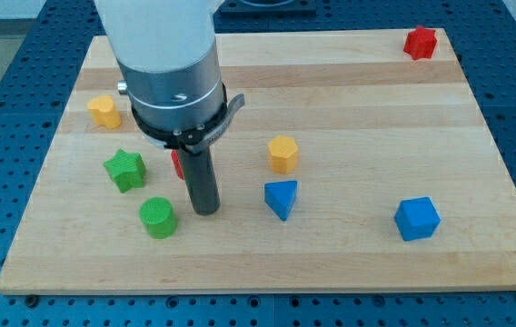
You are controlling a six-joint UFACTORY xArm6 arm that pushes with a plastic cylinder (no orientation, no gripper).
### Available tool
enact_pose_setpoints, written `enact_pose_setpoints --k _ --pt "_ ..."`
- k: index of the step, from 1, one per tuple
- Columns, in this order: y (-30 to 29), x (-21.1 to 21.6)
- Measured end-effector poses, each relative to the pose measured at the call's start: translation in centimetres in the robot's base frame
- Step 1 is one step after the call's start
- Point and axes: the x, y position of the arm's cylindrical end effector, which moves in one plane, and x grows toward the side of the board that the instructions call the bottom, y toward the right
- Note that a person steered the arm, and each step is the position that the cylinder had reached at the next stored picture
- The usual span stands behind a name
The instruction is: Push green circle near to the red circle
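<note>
Green and round, the ribbed green circle block [158, 218] sits near the wooden board's [349, 254] bottom-left, just left of my tip [205, 211], apart from it. You'll see a red block [176, 164] mostly hidden behind the rod, shape unclear. No jaws here, only the rod.

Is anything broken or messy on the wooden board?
Nothing looks broken or spilled. The blocks sit scattered flat on the board. One red block hides mostly behind the rod, whose tip stands right of the green circle.
</note>
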Motion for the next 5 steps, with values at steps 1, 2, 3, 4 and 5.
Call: enact_pose_setpoints --k 1,2,3,4,5 --pt "0.0 -1.8" --pt "0.0 -4.1" --pt "0.0 -7.2" --pt "0.0 -10.0" --pt "0.0 -11.8"
